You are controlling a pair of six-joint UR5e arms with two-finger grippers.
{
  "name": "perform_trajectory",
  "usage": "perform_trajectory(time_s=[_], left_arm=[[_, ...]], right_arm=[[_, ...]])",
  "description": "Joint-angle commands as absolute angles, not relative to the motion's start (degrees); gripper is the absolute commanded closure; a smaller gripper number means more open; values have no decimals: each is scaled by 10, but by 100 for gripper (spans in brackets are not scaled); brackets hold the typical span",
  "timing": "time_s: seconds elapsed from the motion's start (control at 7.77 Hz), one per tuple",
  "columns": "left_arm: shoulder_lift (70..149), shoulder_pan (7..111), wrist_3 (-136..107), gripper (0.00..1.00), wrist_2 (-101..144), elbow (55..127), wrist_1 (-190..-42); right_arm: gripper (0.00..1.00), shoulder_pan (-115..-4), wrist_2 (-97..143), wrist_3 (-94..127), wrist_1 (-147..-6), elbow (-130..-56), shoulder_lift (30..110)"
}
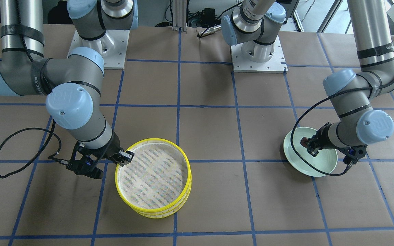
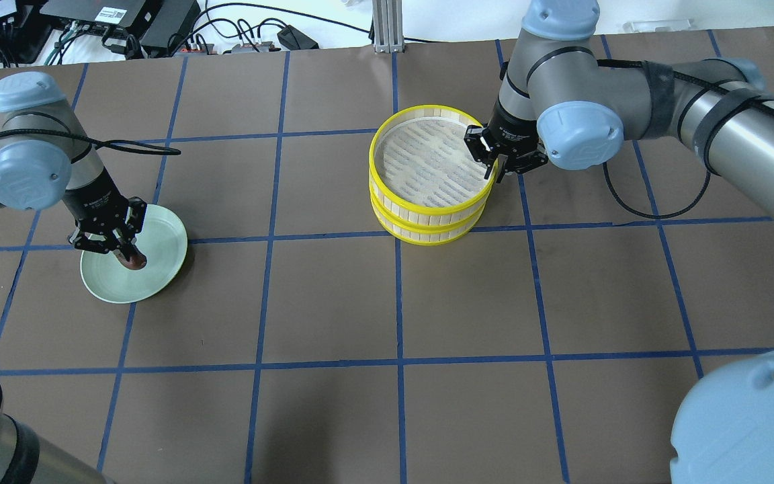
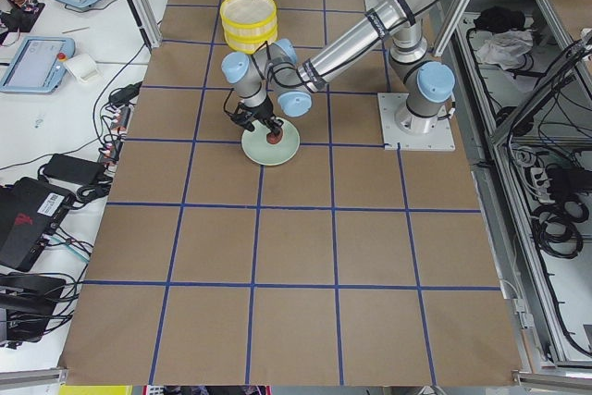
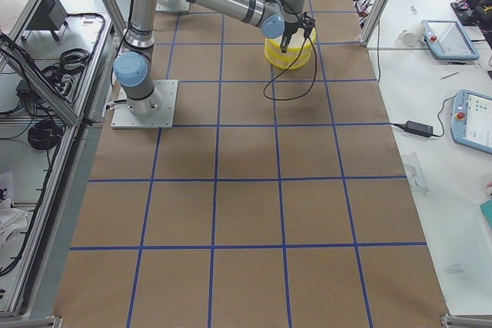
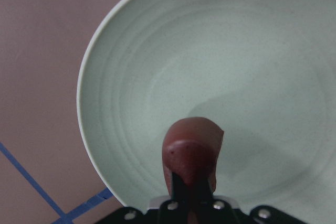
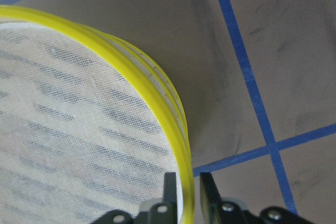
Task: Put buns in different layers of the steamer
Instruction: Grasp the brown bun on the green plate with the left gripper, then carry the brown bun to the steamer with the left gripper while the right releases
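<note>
Where the left pincer (image 2: 128, 250) hangs over the pale green plate (image 5: 157, 51), it is clamped on the reddish-brown bun (image 5: 191, 148). Across the counter (image 2: 333, 302), the right pincer (image 6: 188, 182) stands open around the yellow rim of the upper steamer tray (image 2: 427, 210), one finger inside and one outside; that tray sits stacked on the lower steamer tray (image 2: 427, 236).

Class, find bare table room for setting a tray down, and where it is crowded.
Free: brown paper table between pale green plate and stacked yellow-rimmed steamer trays. Crowded: plate, where left gripper holds reddish-brown bun; trays' rim, with right gripper open around it.
</note>
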State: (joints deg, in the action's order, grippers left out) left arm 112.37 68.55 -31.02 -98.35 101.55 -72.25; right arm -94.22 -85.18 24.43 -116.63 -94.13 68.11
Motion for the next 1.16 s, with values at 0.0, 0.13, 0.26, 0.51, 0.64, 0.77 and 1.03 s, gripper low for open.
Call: perform_trajectory(time_s=[0.0,0.13,0.26,0.51,0.64,0.77,1.03], left_arm=[[1098,696,-309,100,-929,985,-726],[1087,706,-312,100,-892,968,-725],[1081,727,-313,100,-889,949,-725],[1074,776,-319,100,-889,933,-717],[1071,798,-321,100,-892,933,-709],[1068,808,-321,100,-892,933,-698],[1051,837,-336,100,-889,928,-696]], right_arm=[[61,-942,-852,245,-1167,-941,681],[58,-942,-852,245,-1168,-941,681],[55,-942,-852,245,-1168,-940,682],[52,-940,-851,236,-1165,-931,696],[47,-935,-851,224,-1165,-924,706],[44,-926,-854,203,-1158,-915,714],[44,-891,-860,134,-1111,-915,741]])
